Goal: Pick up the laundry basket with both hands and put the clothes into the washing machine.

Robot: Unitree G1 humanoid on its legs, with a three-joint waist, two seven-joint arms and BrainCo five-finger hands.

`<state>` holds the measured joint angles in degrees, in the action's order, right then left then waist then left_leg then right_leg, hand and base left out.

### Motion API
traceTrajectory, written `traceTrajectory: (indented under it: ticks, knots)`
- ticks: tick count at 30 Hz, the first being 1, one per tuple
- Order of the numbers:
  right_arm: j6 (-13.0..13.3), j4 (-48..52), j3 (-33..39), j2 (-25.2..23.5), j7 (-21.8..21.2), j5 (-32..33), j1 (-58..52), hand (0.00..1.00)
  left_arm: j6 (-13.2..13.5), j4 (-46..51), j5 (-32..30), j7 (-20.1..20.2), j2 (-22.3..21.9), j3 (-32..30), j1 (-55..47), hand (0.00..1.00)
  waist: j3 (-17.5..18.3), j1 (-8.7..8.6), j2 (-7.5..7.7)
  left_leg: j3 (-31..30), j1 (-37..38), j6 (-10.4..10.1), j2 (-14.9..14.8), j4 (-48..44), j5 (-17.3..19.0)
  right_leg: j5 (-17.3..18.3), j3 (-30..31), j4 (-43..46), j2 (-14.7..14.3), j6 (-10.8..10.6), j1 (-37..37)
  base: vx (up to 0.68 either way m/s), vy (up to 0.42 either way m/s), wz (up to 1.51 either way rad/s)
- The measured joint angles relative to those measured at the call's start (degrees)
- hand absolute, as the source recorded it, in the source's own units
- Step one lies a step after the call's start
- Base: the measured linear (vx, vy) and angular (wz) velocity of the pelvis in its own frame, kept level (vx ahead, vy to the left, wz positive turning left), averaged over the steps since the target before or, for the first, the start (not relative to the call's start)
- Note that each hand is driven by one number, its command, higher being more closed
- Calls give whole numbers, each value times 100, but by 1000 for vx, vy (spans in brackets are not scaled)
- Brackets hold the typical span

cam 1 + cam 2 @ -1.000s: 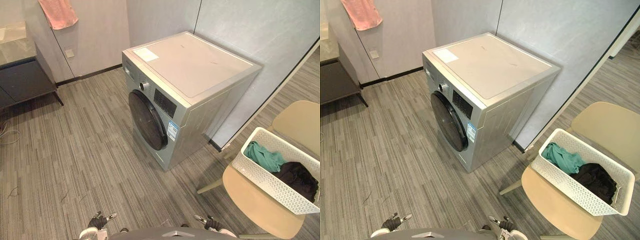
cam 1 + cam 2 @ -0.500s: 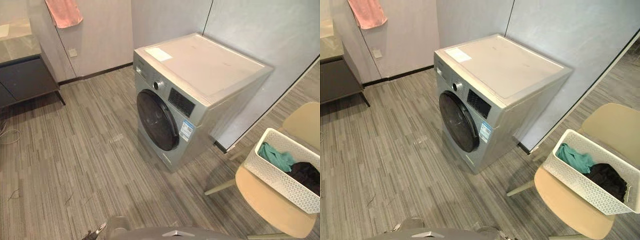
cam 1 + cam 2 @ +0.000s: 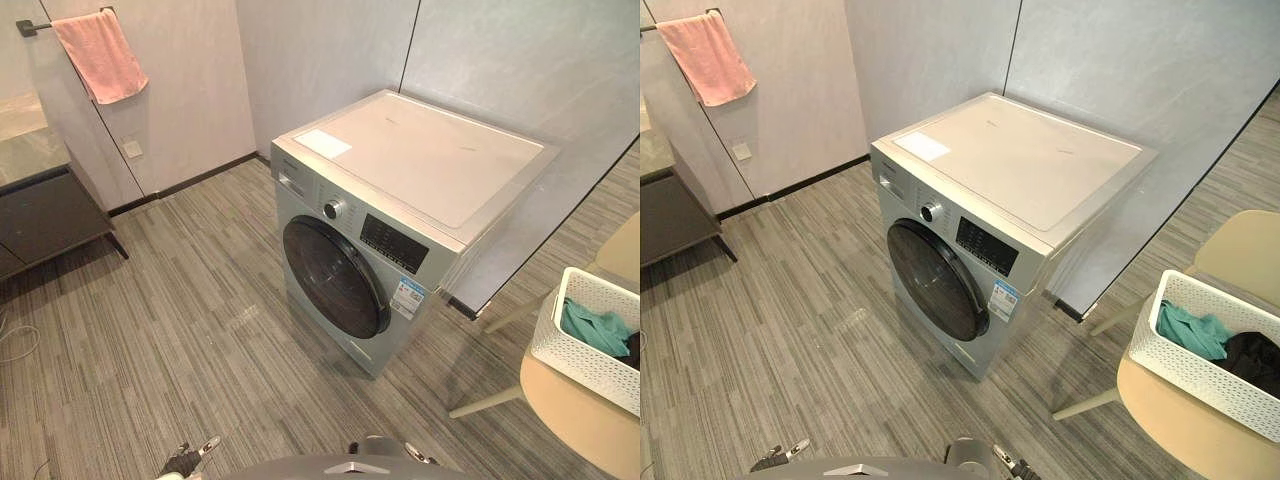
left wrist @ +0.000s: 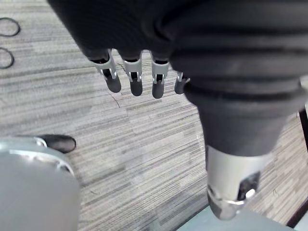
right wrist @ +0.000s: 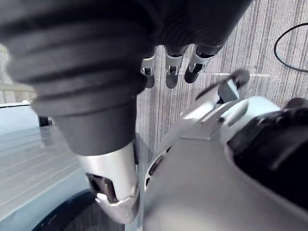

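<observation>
Bright, even indoor light from above; wall panels [image 3: 330,60] uniformly lit. Washing machine [image 3: 400,200] lid carries a soft pale sheen, its dark door glass [image 3: 335,278] a faint reflection near the rim. Soft-edged shadow lies on the floor [image 3: 150,330] between machine and chair [image 3: 585,425]; glossy counter top [image 3: 20,150] shows pale glare.

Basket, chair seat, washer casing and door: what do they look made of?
Laundry basket: white moulded plastic, matte, walls perforated in a grid.
Chair seat: smooth beige shell, plastic or lacquered plywood, unclear.
Washing machine casing: probably silver painted sheet metal, satin sheen.
Door: dark glossy glass or plastic.
</observation>
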<state>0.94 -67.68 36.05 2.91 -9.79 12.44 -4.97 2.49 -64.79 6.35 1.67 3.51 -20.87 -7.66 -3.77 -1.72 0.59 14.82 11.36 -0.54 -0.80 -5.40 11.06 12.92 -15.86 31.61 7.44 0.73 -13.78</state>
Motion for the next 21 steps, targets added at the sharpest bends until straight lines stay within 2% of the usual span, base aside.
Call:
traceTrajectory:
  ticks: [1, 2, 3, 6, 9, 11, 12, 13, 14, 15, 17, 19, 20, 21]
  knots:
    - [5, 24, 29, -23, -4, 4, -36, 0, -7, -2, -19, 3, -86, -191, 17, 0, 2, 26, 11, -1, 41, -106, -24, 31, 71, 46, -85, -104, -74, 91, 112, 193, -84, -22]
    - [12, 45, 64, 57, -1, -49, -32, 0, -14, -60, -65, 5, -238, -358, 10, 0, -7, 64, -220, 3, 19, -182, -228, 60, 121, -60, -80, -369, -310, 143, 212, 158, -62, -27]
    - [34, 98, 70, 86, -2, -74, -12, 0, -13, -89, -101, 28, -313, -454, 48, 0, 4, 68, -298, -25, -49, -192, -290, 72, 122, -84, -83, -536, -411, 181, 219, 131, -57, -16]
    - [35, 155, 17, 66, 1, -107, -121, 0, -7, -42, -99, 42, -397, -626, 148, 0, -43, 14, -319, -305, 3, -236, -407, 33, 68, -92, -350, -852, -489, 195, 607, 110, -87, 38]
    - [51, 162, -100, 29, 28, -125, -154, 0, 27, 188, -90, 50, -542, -627, 168, 0, -10, 91, -247, -405, 28, -306, -529, -260, 40, -158, -512, -1365, -593, 134, 1100, 36, -35, 46]
    - [56, 175, -287, 10, 38, -126, -144, 0, 50, 348, -91, 80, -555, -588, 173, 0, -26, 136, -109, -413, -443, -444, -590, -1293, 151, -229, -526, -1701, -595, 55, 1307, -39, -2, 27]
    - [57, 335, -563, 19, 46, -107, -146, 0, 53, 446, -88, 101, -550, -621, 213, 0, -52, 140, -148, -448, -1047, -545, -745, -2526, 215, -234, -533, -1782, -609, 50, 1376, -47, 15, 15]
    - [72, 429, -701, 45, 48, -98, -146, 0, 54, 508, -84, 102, -565, -619, 227, 0, -99, 158, -121, -487, -1342, -587, -840, -3140, 188, -237, -535, -1779, -634, 44, 1380, -45, 55, -4]
    - [131, 576, -933, 127, 52, -77, -124, 0, 58, 555, -22, 99, -589, -615, 218, 0, -110, 203, -239, -558, -1749, -656, -1021, -3999, 69, -287, -527, -1767, -684, 101, 1427, -9, 118, -30]
    - [178, 601, -1054, 155, 55, -49, -59, 0, 63, 544, 38, 83, -583, -596, 169, 0, -104, 228, -281, -545, -1800, -600, -1094, -4259, 106, -360, -480, -1756, -677, 59, 1508, 33, 181, -33]
    - [184, 587, -1160, 108, 53, -47, 97, 0, 80, 494, 81, 45, -532, -484, 137, 0, -105, 212, -280, -522, -1660, -405, -1215, -3794, 344, -385, -318, -1810, -659, 59, 1588, 61, 204, -31]
    - [202, 580, -1439, 31, 46, -52, 276, 0, 115, 449, 86, 27, -500, -487, 139, 0, -93, 226, -257, -660, -1471, -312, -1322, -2578, 517, -449, -38, -1818, -553, -145, 1480, 37, 249, -56]
    - [241, 563, -1653, 117, 29, -36, 279, 0, 118, 398, 79, 15, -507, -463, 99, 0, 12, 232, -318, -828, -1365, -401, -1315, -1760, 348, -450, 127, -1747, -539, -225, 1296, 29, 344, -81]
    - [266, 526, -1945, 196, 38, 11, 280, 0, 125, 290, 168, -31, -485, -367, 112, 0, 68, 285, -372, -709, -1281, -631, -1164, -1397, 137, -478, 384, -1655, -424, -382, 1142, 35, 287, -57]
